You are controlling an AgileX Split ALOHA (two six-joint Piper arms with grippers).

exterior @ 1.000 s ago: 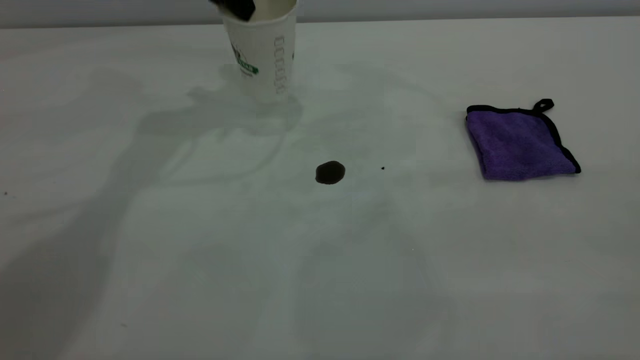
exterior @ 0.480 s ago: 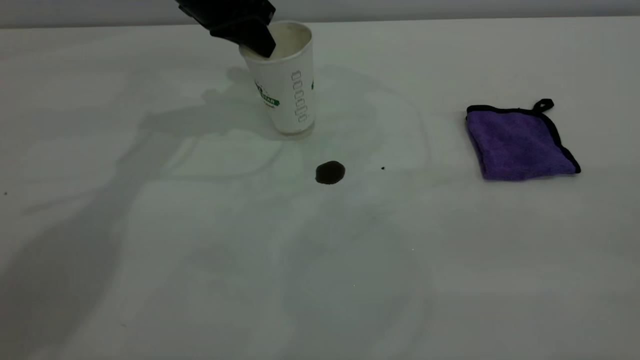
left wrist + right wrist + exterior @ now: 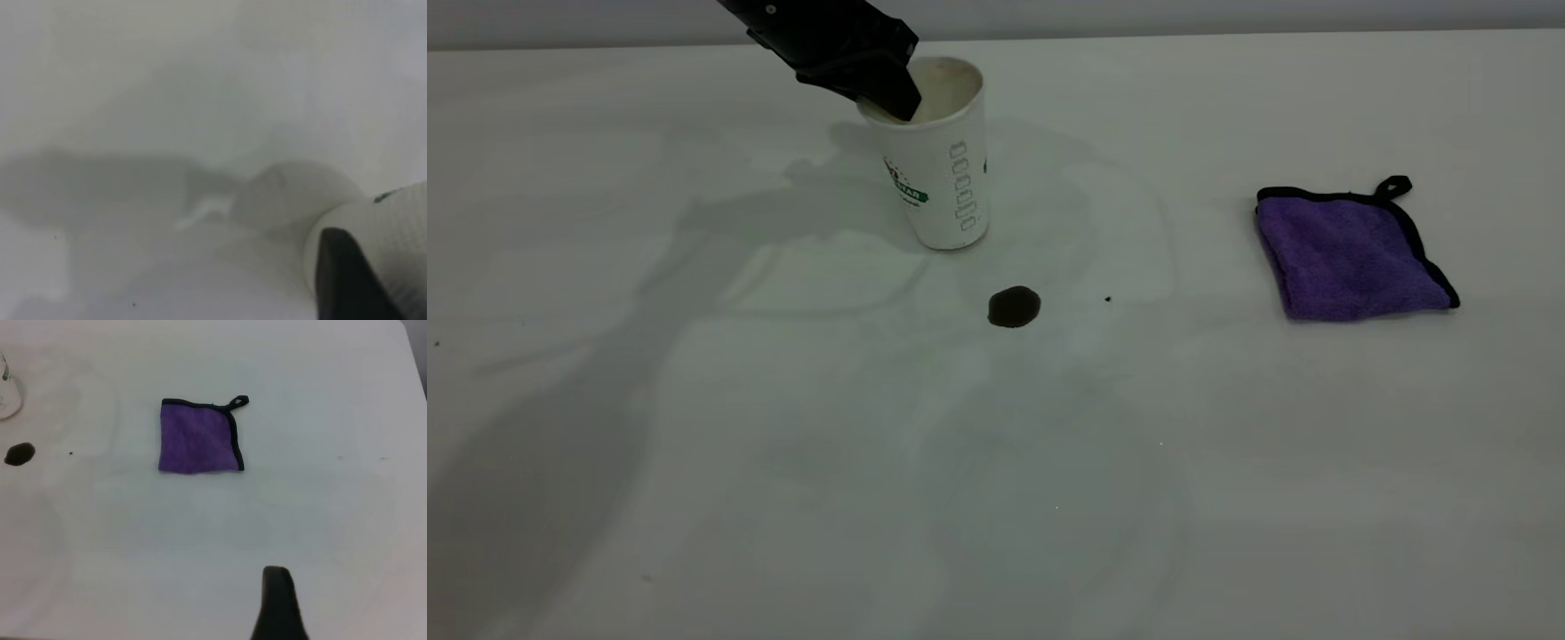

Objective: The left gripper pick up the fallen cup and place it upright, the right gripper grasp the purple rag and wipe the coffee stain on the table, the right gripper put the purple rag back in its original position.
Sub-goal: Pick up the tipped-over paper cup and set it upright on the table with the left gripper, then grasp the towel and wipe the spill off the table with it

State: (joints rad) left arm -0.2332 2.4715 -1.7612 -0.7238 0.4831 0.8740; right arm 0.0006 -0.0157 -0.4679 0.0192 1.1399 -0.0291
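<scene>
The white paper cup (image 3: pixel 944 182) with its green band stands almost upright on the table (image 3: pixel 783 444), leaning slightly, just behind the coffee stain (image 3: pixel 1014 307). My left gripper (image 3: pixel 891 96) comes in from the upper left and is shut on the cup's rim, one finger inside the mouth. The left wrist view shows the cup's wall (image 3: pixel 400 220) behind a black finger (image 3: pixel 347 283). The purple rag (image 3: pixel 1352 258) lies flat at the right, untouched. In the right wrist view the rag (image 3: pixel 199 439) lies well ahead of my right gripper (image 3: pixel 279 607), with the stain (image 3: pixel 19 453) off to one side.
A tiny black speck (image 3: pixel 1108 299) sits between the stain and the rag. The wall edge runs along the back of the table. The arm's shadow falls across the left half of the tabletop.
The left gripper has carried the cup down and to the right, from the top edge of the view to the table behind the stain. Rag and stain have not moved.
</scene>
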